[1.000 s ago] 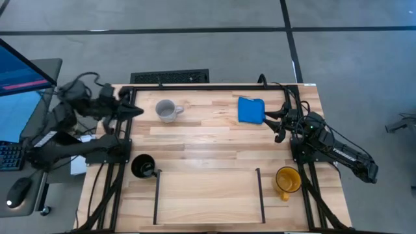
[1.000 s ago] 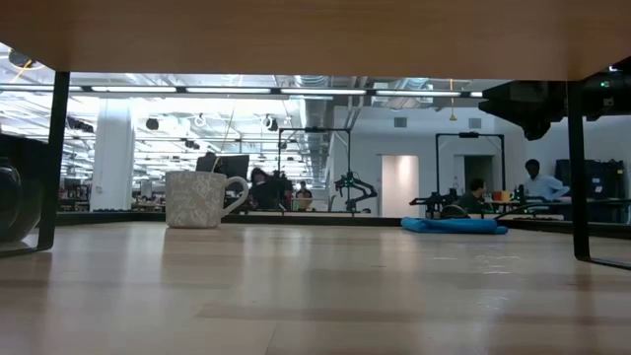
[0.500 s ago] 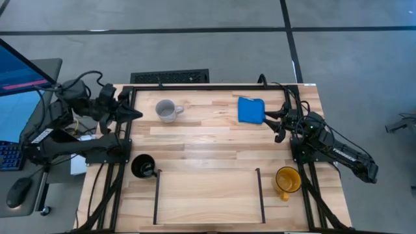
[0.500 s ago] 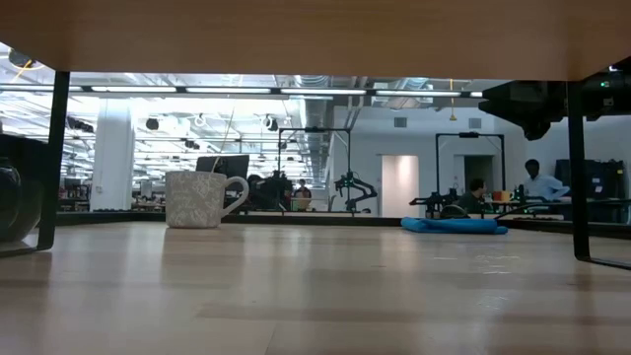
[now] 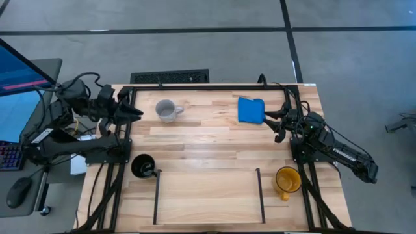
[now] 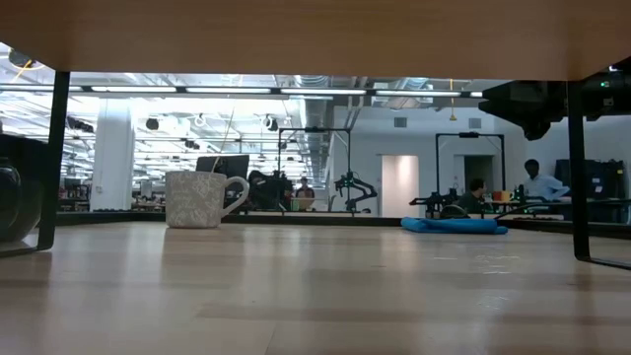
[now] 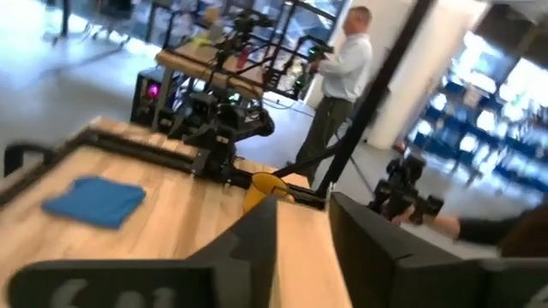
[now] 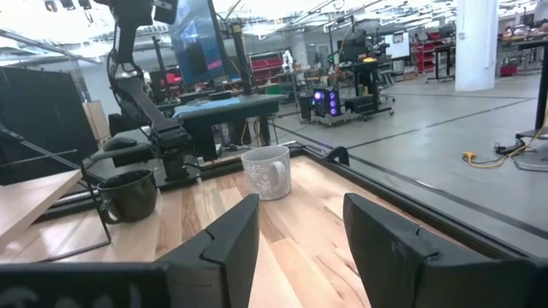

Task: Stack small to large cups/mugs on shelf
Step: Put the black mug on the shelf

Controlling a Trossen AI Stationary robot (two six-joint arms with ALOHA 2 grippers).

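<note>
The pale grey mug [image 5: 168,110] [image 6: 202,199] [image 8: 267,171] stands upright on the table at the far left. The black mug [image 5: 143,166] [image 8: 128,192] stands just left of the shelf [image 5: 208,195], a plank area between two black bars. The yellow mug [image 5: 286,180] [image 7: 265,188] stands just right of it. My left gripper [image 5: 134,112] [image 7: 301,210] hovers at the table's left edge beside the grey mug, open and holding nothing. My right gripper [image 5: 274,123] [image 8: 301,205] is open at the right side, next to the blue cloth.
A folded blue cloth [image 5: 251,109] [image 6: 454,225] lies at the far right of the table. Black frame rails run along the table's edges [image 5: 195,86]. A monitor and keyboard [image 5: 13,97] stand left of the table. A person [image 7: 342,77] stands in the room beyond.
My left arm has shifted a little above the table's left edge, beside the grey mug. The mugs, the cloth and my right arm have kept still.
</note>
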